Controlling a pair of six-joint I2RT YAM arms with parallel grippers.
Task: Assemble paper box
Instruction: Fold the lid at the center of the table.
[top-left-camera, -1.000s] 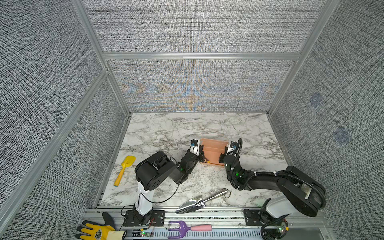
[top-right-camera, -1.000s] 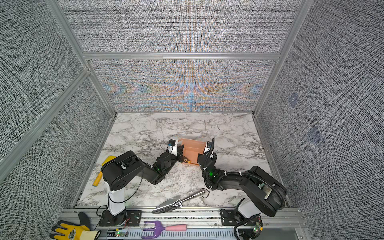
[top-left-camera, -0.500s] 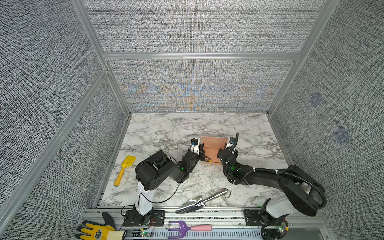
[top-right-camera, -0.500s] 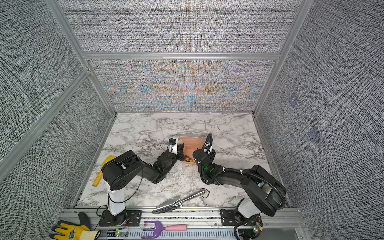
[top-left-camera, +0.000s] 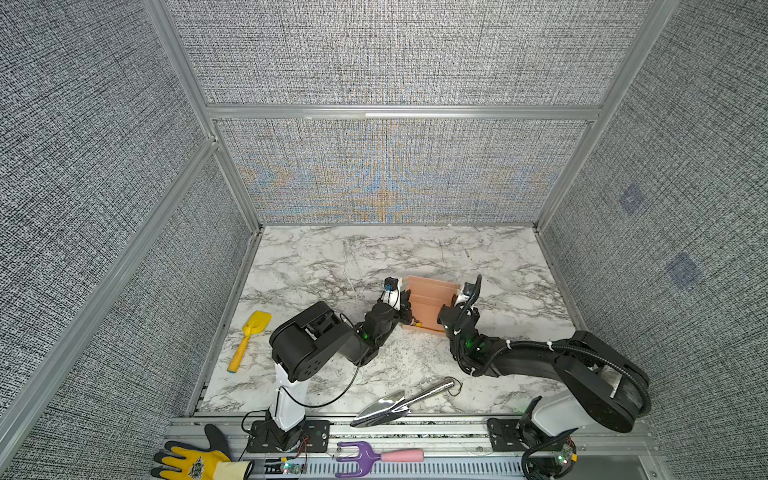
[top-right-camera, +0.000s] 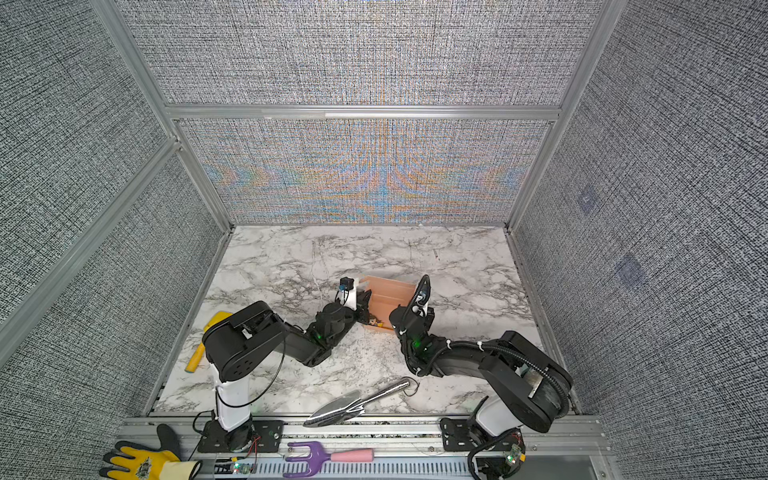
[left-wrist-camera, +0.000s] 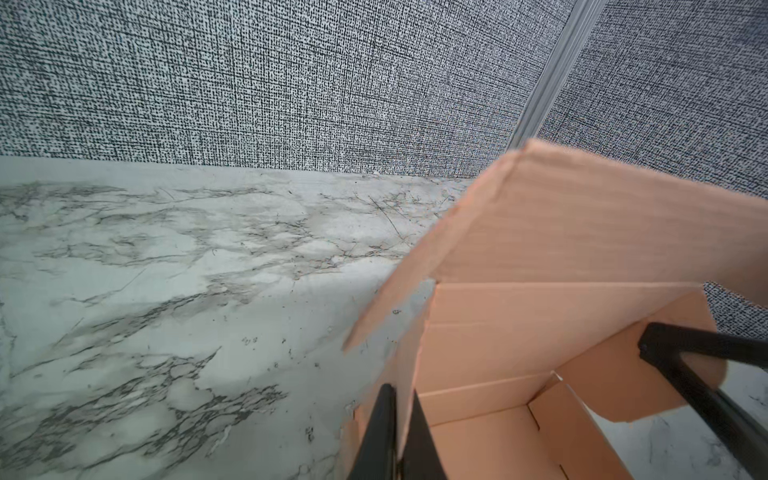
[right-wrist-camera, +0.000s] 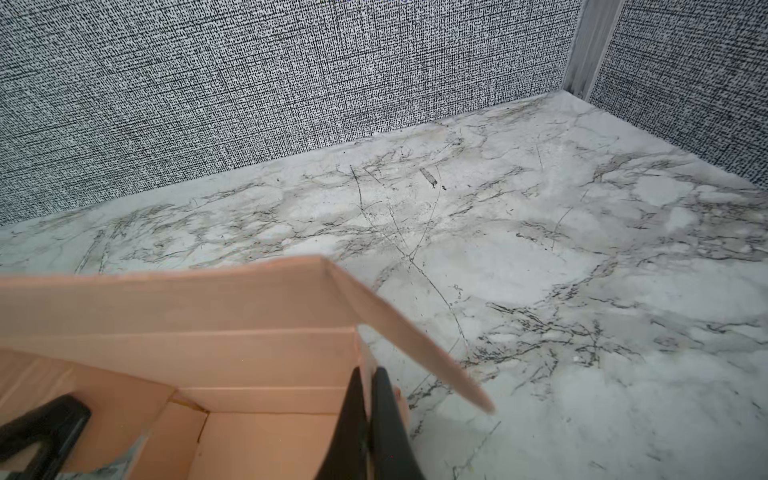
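The salmon-pink paper box (top-left-camera: 428, 297) (top-right-camera: 388, 297) stands open-topped at the middle of the marble table (top-left-camera: 332, 266). Its lid panel (left-wrist-camera: 561, 224) (right-wrist-camera: 187, 291) rises from the far wall, with a side flap (right-wrist-camera: 415, 345) angling outward. My left gripper (left-wrist-camera: 401, 390) (top-left-camera: 409, 309) is shut on the box's left side wall, one finger inside and one outside. My right gripper (right-wrist-camera: 368, 374) (top-left-camera: 446, 316) is shut on the right side wall in the same way. Each wrist view shows the other gripper's black finger across the box.
A yellow toy shovel (top-left-camera: 249, 336) lies near the left wall. A metal trowel (top-left-camera: 399, 401) lies at the table's front edge. On the front rail sit a purple hand fork (top-left-camera: 374, 457) and a yellow glove (top-left-camera: 195, 463). Grey fabric walls enclose three sides.
My right wrist has shifted slightly at the box's right wall and its forearm has resettled. The box and my left gripper have hardly moved. Both grips have held.
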